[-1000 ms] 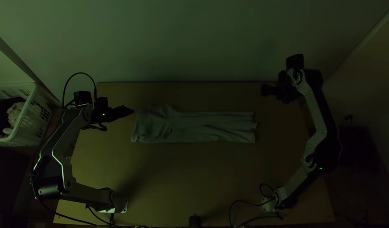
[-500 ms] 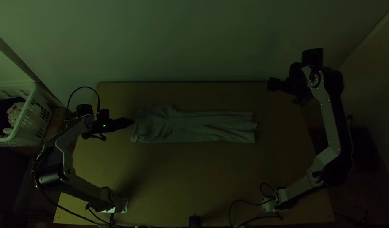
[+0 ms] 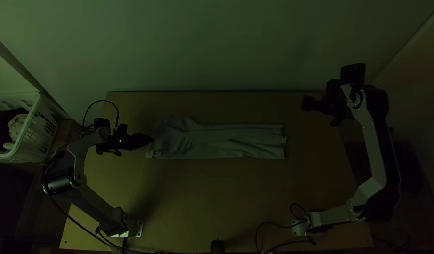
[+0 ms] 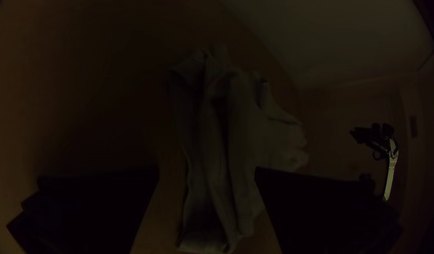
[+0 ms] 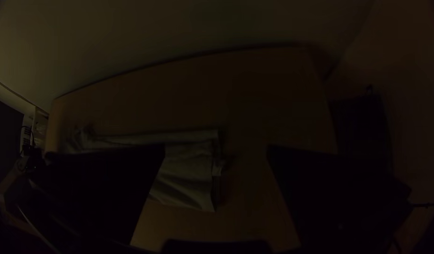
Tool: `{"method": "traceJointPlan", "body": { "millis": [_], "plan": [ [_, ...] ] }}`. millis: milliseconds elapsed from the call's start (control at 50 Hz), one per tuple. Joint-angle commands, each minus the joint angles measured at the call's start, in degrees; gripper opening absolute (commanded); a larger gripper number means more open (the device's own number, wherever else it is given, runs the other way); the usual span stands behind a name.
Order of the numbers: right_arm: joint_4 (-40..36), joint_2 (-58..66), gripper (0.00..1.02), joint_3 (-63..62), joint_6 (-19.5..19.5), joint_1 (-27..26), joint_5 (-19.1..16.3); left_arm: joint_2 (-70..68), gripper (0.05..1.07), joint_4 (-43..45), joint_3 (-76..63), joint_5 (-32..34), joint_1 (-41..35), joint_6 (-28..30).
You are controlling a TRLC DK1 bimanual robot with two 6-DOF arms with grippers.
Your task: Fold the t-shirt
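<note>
The pale t-shirt lies folded into a long strip across the table, rumpled at its left end. My left gripper is at that left end in the top view. In the left wrist view the left gripper stands open, with the shirt between and beyond its fingers. My right gripper is up and to the right of the strip's right end, apart from it. The right wrist view shows the right gripper open and the shirt's straight end partly behind one finger.
A white laundry basket with clothes in it stands left of the table. Cables run near both arm bases, and a small dark object sits at the near edge. The wall rises behind the far edge.
My left gripper has come down the picture and slightly right, to the shirt's left end. The right gripper has drawn off to the right. The shirt lies as before.
</note>
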Motion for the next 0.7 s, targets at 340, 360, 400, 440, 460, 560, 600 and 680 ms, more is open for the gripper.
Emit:
{"method": "traceJointPlan", "body": {
  "millis": [340, 360, 400, 440, 460, 560, 600, 680],
  "plan": [
    [0.25, -5.54, 0.99, -2.92, -0.59, 0.74, -0.35, 1.78, 1.03, 0.45, -0.34, -3.81, -10.97, -5.44],
    [0.25, -5.71, 0.99, -2.92, -0.59, 0.74, -0.35, 1.78, 1.03, 0.97, -0.34, -4.25, -11.58, -5.97],
    [0.25, -6.15, 0.99, -3.01, -0.59, 0.83, -0.35, 1.69, 1.03, 1.94, -0.43, -5.39, -12.90, -7.02],
    [0.25, -6.68, 0.99, -3.10, -0.59, 0.83, -0.35, 1.61, 1.03, 3.35, -0.43, -6.53, -14.22, -8.25],
    [0.25, -6.86, 0.99, -3.10, -0.59, 0.83, -0.35, 1.61, 1.03, 4.14, -0.43, -7.24, -14.83, -9.39],
    [0.25, -7.91, 0.99, -3.71, -0.68, 0.83, -0.35, 1.52, 1.03, 8.36, -0.25, -11.37, -17.38, -13.08],
    [0.25, -8.26, 0.99, -4.15, -0.68, 0.83, -0.35, 1.52, 1.03, 9.32, -0.17, -13.21, -18.52, -13.88],
    [0.25, -9.05, 0.99, -5.21, -0.68, 0.83, -0.35, 1.43, 0.98, 9.41, 0.10, -15.67, -20.28, -15.28]
  ]
}}
